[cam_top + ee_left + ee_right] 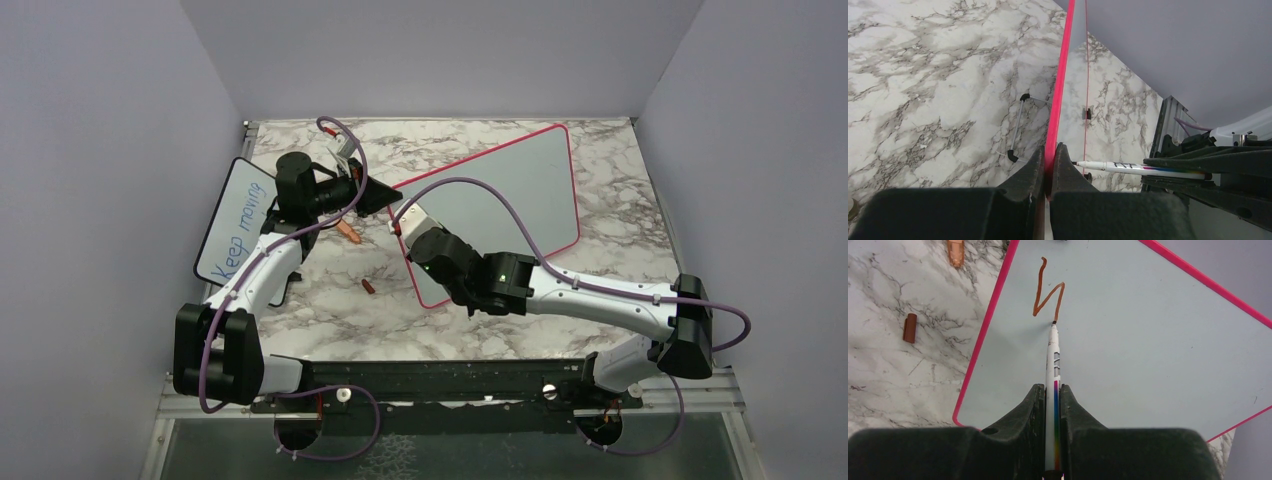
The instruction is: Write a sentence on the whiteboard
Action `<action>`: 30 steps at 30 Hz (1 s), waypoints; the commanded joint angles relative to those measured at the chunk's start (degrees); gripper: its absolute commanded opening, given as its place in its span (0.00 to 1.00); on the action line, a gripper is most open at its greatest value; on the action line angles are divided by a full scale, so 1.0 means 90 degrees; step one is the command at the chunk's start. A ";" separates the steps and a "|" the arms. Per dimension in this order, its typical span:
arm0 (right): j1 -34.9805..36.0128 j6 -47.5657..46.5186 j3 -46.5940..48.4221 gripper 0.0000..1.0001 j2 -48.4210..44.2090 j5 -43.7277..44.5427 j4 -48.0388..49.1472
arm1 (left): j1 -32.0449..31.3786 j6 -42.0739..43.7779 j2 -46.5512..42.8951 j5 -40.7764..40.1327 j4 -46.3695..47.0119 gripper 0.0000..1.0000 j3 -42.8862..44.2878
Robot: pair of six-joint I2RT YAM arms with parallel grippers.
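Observation:
The whiteboard (510, 195) with a pink-red frame lies tilted on the marble table; it also shows in the right wrist view (1148, 340). My left gripper (1050, 150) is shut on the board's pink-red edge (1060, 90) at its far-left corner (385, 195). My right gripper (1052, 390) is shut on a white marker (1053, 355) with a rainbow stripe. The marker's tip touches the board at the end of a red-brown zigzag stroke (1048, 295), the only writing of the sentence that shows. The marker also shows in the left wrist view (1138, 169).
A smaller board with blue "Keep moving" writing (238, 225) stands at the left. A brown marker cap (368, 287) and an orange marker (349, 231) lie on the table left of the whiteboard; both show in the right wrist view: cap (910, 328), marker (955, 252).

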 commanded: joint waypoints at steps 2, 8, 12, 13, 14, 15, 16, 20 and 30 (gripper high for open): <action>-0.0006 -0.0188 -0.0103 0.01 -0.0045 0.0260 0.0421 | -0.0007 0.0581 0.0107 -0.0096 -0.0369 0.00 0.0059; -0.0015 -0.0347 -0.0078 0.00 -0.0043 0.0381 0.0654 | -0.0007 0.0592 0.0116 -0.0067 -0.0379 0.00 0.0070; -0.0025 -0.0437 -0.0078 0.01 -0.0063 0.0412 0.0785 | -0.0017 0.0597 0.0114 -0.0058 -0.0379 0.00 0.0068; -0.0033 -0.0448 -0.0069 0.00 -0.0064 0.0413 0.0796 | -0.0017 0.0597 0.0105 -0.0058 -0.0379 0.00 0.0068; -0.0049 -0.0451 -0.0061 0.01 -0.0054 0.0412 0.0800 | -0.0017 0.0601 0.0102 -0.0058 -0.0377 0.00 0.0074; -0.0054 -0.0456 -0.0049 0.00 -0.0049 0.0423 0.0809 | -0.0017 0.0602 0.0102 -0.0058 -0.0379 0.00 0.0069; -0.0068 -0.0478 -0.0048 0.00 -0.0045 0.0422 0.0824 | -0.0017 0.0602 0.0103 -0.0058 -0.0379 0.00 0.0068; -0.0084 -0.0502 -0.0039 0.00 -0.0025 0.0456 0.0854 | -0.0017 0.0602 0.0104 -0.0048 -0.0379 0.00 0.0070; -0.0155 -0.0628 -0.0021 0.01 -0.0020 0.0505 0.1002 | -0.0017 0.0611 0.0109 -0.0018 -0.0389 0.00 0.0078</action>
